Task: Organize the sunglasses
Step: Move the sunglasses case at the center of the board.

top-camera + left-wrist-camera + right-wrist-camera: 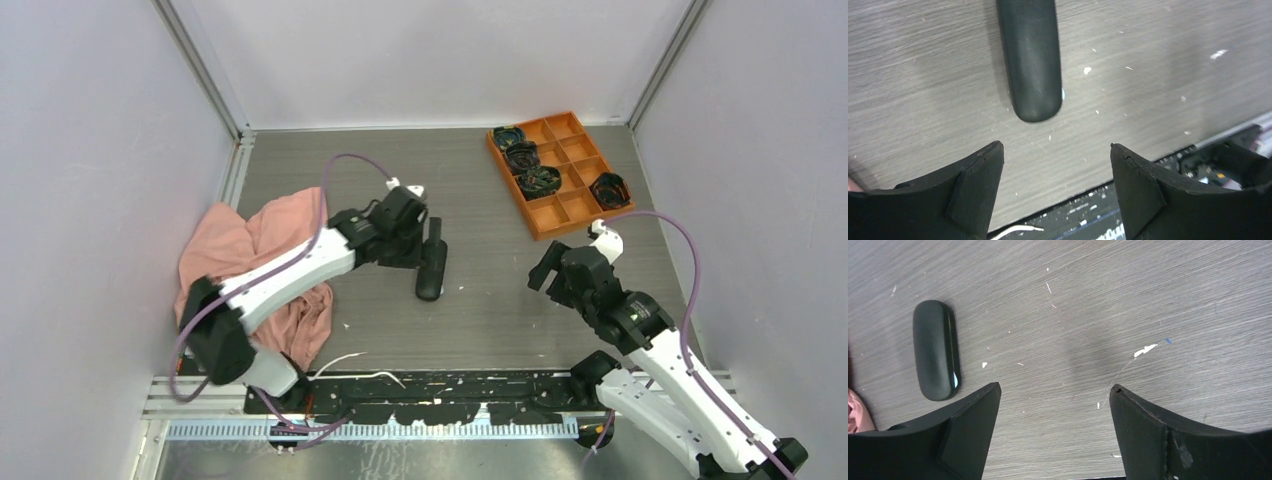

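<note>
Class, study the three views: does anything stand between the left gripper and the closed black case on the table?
Nothing visible does. The open left gripper sits just short of the black case, facing its rounded end, with only bare table between them. No sunglasses show in any view.

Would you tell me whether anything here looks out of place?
The pink cloth lies crumpled in a heap on the left, partly under the left arm; small white flecks litter the table.

black case point(432, 266), pink cloth point(250, 240), orange tray point(576, 206)
</note>
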Available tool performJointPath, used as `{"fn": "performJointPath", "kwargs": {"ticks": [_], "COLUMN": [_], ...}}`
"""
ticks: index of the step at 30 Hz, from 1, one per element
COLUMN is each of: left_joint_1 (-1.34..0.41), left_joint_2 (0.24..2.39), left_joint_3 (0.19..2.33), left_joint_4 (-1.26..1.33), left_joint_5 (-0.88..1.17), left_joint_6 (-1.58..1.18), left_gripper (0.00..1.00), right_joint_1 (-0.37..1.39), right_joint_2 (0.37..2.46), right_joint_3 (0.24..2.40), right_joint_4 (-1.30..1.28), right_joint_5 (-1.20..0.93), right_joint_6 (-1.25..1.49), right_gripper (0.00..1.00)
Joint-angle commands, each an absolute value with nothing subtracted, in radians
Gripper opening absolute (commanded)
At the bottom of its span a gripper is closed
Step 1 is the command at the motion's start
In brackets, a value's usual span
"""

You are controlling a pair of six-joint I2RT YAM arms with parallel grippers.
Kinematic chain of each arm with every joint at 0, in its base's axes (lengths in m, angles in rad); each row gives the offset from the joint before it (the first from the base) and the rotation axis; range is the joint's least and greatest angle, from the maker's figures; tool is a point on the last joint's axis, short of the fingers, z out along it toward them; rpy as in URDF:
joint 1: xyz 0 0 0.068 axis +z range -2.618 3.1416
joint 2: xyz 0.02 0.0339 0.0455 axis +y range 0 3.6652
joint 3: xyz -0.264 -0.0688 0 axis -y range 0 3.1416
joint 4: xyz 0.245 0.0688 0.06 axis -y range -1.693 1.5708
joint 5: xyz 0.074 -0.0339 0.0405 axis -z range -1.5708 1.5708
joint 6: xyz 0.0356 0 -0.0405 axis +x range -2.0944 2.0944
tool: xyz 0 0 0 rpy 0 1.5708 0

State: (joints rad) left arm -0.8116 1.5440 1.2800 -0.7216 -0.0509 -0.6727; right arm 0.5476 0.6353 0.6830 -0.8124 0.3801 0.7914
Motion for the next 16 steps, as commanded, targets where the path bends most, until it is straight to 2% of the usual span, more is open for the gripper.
{"fn": "performJointPath", "kwargs": {"ticks": [1,10,16], "left_joint_1": [-0.812,-0.812,-0.811], "left_joint_2": [1.294,0.809,0.551], "left_joint_3": [1.178,0.984,0.906], "left_joint_4": [-0.691,-0.736,-0.876], "left_joint_5": [-0.043,-0.116,-0.164], "left_joint_6": [-0.682,-0.742,-0.77], "left_gripper": [0.79,0.78,0.78], "right_joint_1": [0.547,0.547,0.547], "right_joint_2": [0.622,0.575,0.531], "right_joint_3": [0.726,0.657,0.641], "right_joint_4": [-0.822,-0.802,-0.814], "right_joint_5": [0.409,0.367,0.38], "right_joint_6": [0.806,0.848,0.869], "right_gripper": [0.87,0.88,0.86]}}
